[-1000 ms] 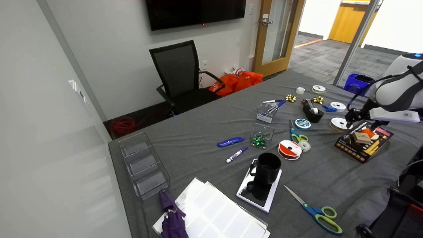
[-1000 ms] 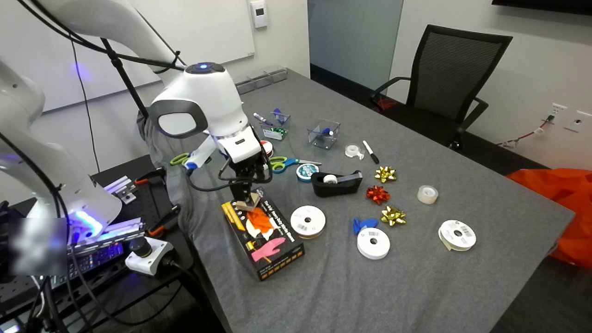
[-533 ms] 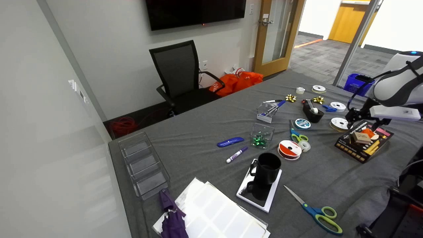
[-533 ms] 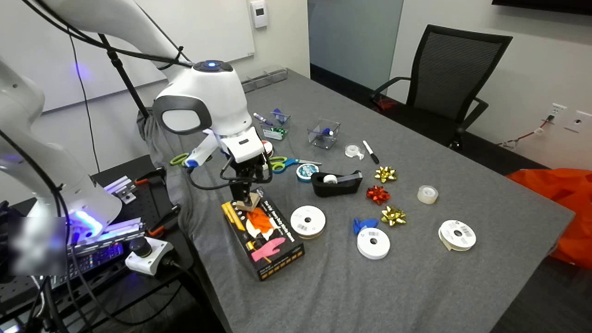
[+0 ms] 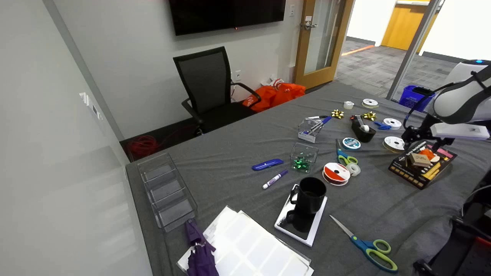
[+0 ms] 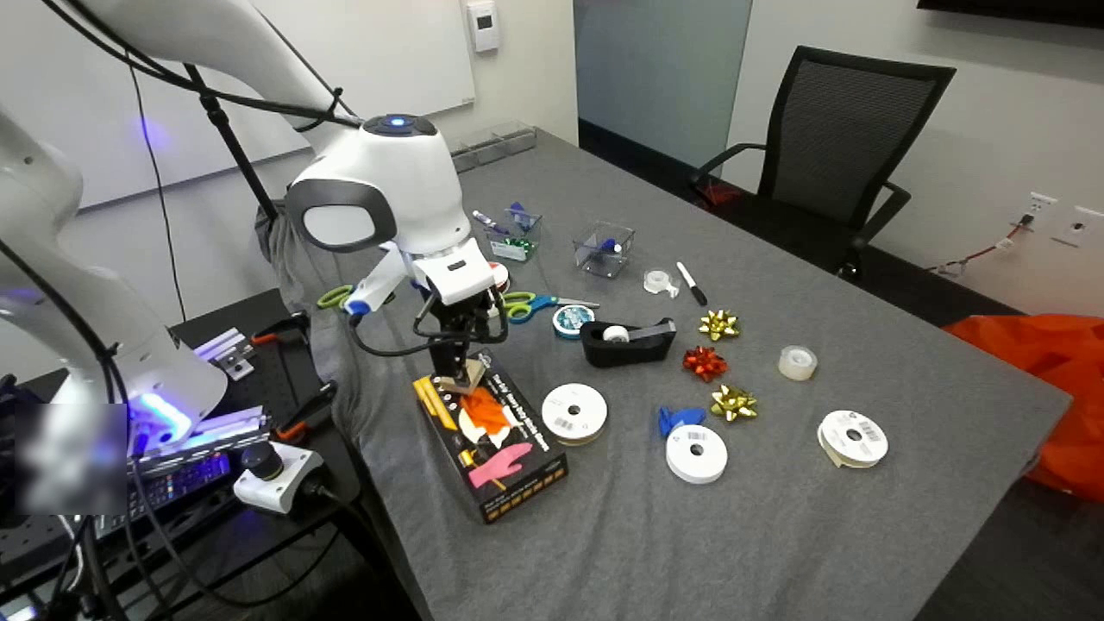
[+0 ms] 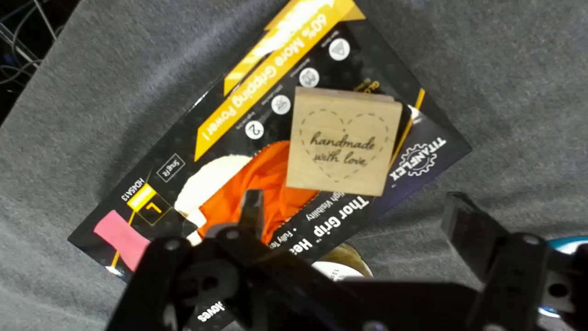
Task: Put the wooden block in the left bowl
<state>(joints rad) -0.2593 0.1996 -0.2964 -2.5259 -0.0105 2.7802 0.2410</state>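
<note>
Only the arm [image 6: 392, 194] had shifted slightly since earlier; the wooden block [image 7: 343, 143] lay on the glove box [image 7: 250, 177], ungrasped; the fingers [image 7: 252, 212] stood wide and empty near that box; grasp, carry and placing seemed left; no bowl was evident.

Counted on worktop [image 6: 768, 526]: one wooden block [image 7: 343, 145], one glove box [image 6: 528, 442], one tape dispenser [image 6: 625, 351], one black mug [image 5: 311, 197], one purple umbrella [image 5: 201, 257], one teal roll [image 6: 573, 321], one divided tray [image 5: 167, 190], one purple marker [image 5: 274, 179]. Three white spools [image 6: 697, 466], two gold bows [image 6: 718, 325], two clear bins [image 5: 305, 150], two pairs of scissors [image 5: 360, 243] seen in both exterior views. One red bow [image 6: 705, 363], one green bow [image 5: 301, 163], one red-and-white spool [image 5: 334, 174] noted. At least two tape rolls [image 6: 797, 363] made out. Pens [image 5: 325, 120] too overlapped to be counted.
</note>
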